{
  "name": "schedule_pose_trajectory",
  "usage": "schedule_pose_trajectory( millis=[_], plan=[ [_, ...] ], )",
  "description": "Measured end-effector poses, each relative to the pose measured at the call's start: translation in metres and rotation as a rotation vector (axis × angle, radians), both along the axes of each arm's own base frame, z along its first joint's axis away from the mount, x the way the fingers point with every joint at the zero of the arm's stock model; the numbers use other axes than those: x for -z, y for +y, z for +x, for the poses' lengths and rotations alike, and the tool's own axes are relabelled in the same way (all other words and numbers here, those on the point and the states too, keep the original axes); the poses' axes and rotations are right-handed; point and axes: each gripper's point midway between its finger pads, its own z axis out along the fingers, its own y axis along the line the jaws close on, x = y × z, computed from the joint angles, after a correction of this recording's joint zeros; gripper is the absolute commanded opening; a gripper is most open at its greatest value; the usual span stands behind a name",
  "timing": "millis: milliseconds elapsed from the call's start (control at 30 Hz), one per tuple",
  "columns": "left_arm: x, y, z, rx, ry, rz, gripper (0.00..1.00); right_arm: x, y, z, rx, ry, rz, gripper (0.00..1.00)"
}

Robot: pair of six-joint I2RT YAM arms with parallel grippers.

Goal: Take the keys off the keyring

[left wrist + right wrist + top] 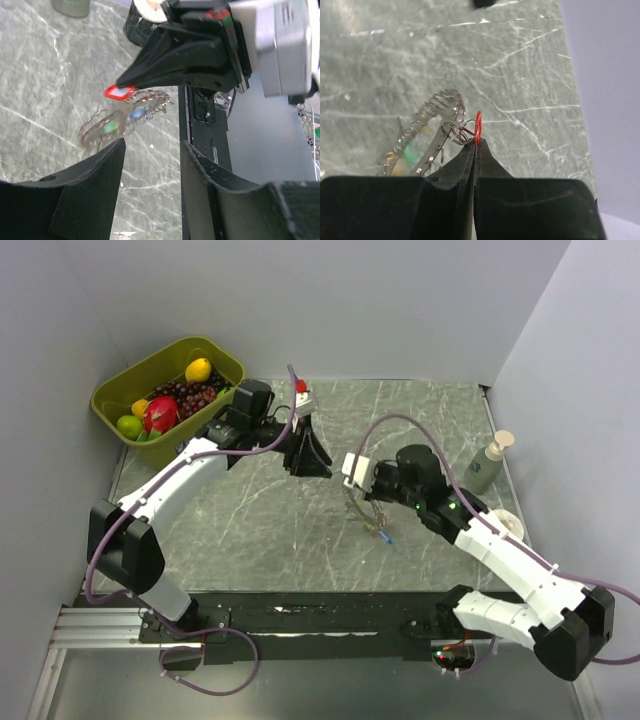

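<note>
1. Grey marbled table [250, 540] beneath both arms.
2. Left gripper [152, 147] released, holding nothing.
3. Right gripper [476, 145] clenched tight.
4. Silvery keyring [437, 102] trails from its tips, right of the table's middle.
5. Red key [478, 125] pinched between those tips, joined to the keyring.

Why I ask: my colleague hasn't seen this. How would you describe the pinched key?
Above the marble table, the right gripper is shut on the red key of the dangling keyring. Only it is pinched; the green key and blue key hang free.

Grey marbled table [250, 530], olive-green fruit basket [140, 368] at far left corner, pump bottle [487, 468] by right edge.
</note>
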Motion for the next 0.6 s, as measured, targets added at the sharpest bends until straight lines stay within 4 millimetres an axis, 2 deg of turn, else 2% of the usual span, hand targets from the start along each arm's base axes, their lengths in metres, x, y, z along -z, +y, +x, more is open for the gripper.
schedule_pose_trajectory(
  millis=[167,433,600],
  plan=[
    [-0.01,-0.003,-0.008,0.014,-0.025,-0.017,0.54,-0.019,0.006,0.003,0.025,0.022,0.06,0.0],
    [-0.01,-0.008,-0.011,0.014,-0.035,-0.01,0.55,-0.02,0.012,-0.017,-0.03,0.087,0.108,0.0],
    [0.001,-0.012,-0.005,0.008,-0.023,0.009,0.56,-0.03,0.014,-0.034,-0.081,0.11,0.141,0.0]
  ],
)
